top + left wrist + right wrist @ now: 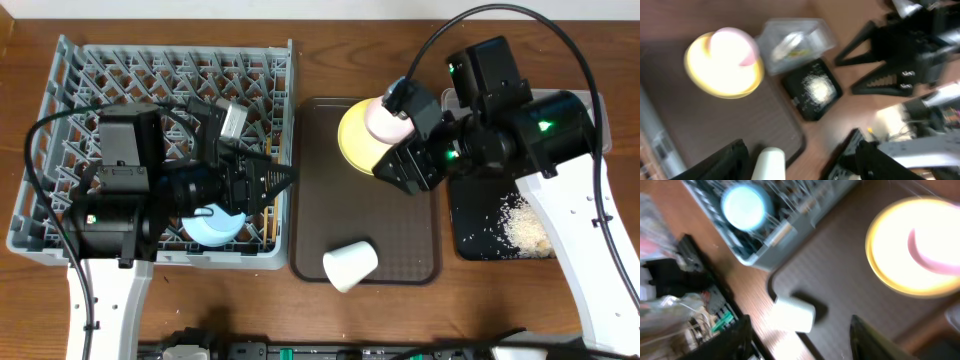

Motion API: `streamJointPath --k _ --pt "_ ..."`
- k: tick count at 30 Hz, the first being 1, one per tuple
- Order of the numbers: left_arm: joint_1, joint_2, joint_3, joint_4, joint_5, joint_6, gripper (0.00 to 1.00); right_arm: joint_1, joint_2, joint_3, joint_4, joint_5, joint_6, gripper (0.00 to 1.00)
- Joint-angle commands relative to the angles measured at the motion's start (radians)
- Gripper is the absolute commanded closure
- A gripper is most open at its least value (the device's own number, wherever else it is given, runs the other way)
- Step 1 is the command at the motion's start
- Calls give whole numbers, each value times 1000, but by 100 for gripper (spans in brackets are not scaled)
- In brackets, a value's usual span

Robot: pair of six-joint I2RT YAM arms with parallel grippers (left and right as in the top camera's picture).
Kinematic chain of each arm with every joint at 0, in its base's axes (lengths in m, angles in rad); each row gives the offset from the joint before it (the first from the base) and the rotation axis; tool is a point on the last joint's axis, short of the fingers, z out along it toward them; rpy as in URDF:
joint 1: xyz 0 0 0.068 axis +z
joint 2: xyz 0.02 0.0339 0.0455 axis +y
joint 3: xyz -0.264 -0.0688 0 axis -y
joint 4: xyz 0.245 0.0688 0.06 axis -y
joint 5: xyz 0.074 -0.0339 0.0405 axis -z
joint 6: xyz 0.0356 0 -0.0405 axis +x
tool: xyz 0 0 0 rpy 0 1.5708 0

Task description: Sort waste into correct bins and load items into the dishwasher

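Right arm [500, 120] partly hides yellow plate [352, 142] — white cup [350, 266] nearby.

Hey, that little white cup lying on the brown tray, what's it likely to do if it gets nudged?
The cup lies on its side, so it will probably roll, likely curving since it looks slightly tapered. It seems small and light, so a slight push should shift it.

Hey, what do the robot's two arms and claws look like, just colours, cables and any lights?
The left arm and right arm match: white lower links, bulky black joint housings, looping black cables, small green lights. The left claw and right claw are black with tapered, triangular fingers. No lettering is legible.
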Motion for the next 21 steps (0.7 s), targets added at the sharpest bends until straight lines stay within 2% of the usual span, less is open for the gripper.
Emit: streamJointPath --k 1,5,6,8,11,12,15,17,21 --pt "5 -5 7 -77 -200 3 27 -2 4 -54 -29 82 85 28" --pt "5 -4 7 -170 -325 2 26 60 4 -205 0 45 85 25" --pt "5 -3 7 -178 -363 2 21 97 4 -250 39 46 85 26" --pt "5 0 7 -181 -412 -3 17 165 4 -318 126 51 89 26" --pt "5 11 7 -180 -423 -25 15 274 4 -414 284 180 156 26" --pt "5 19 3 -181 -422 -29 15 332 4 -465 360 280 160 25" --pt "5 39 -9 -184 -422 -29 14 412 4 -552 493 456 160 11" --pt "5 53 -18 -185 -422 -29 14 435 4 -588 555 483 159 3" --pt "5 90 -21 -198 -422 -28 14 441 4 -662 622 483 159 1"
